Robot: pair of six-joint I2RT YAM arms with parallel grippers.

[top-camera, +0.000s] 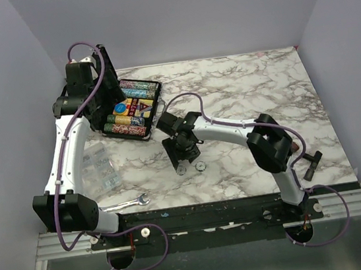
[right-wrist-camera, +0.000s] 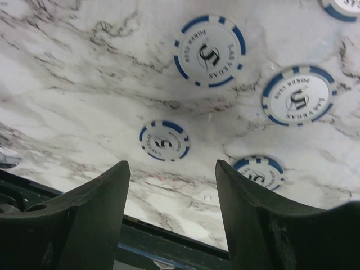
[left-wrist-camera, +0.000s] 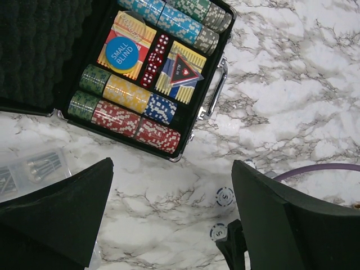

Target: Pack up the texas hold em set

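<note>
Right gripper [right-wrist-camera: 171, 166] stood with its jaws partly apart and nothing between them, low over the white marbled table [right-wrist-camera: 67, 67]. Whether its tips touched the top I could not tell. Just ahead of the gap lay a whitish round chip with blue edge marks [right-wrist-camera: 163, 140], flat on the marble, with a few more like it scattered close by.

Such chips looked light, hard and smooth. Lying flat, each offered only a thin rim, so I judged the hold would have to be a pinch across the edge, and it might well skate away on the polished stone.

At the far left of the table, well apart from the loose chips, sat the small black hinged case [left-wrist-camera: 39, 50], lid up. Its rows of multicoloured chips [left-wrist-camera: 126, 107] were bedded inside.

Over it hung the left gripper [left-wrist-camera: 171, 166], spread wide and empty.
</note>
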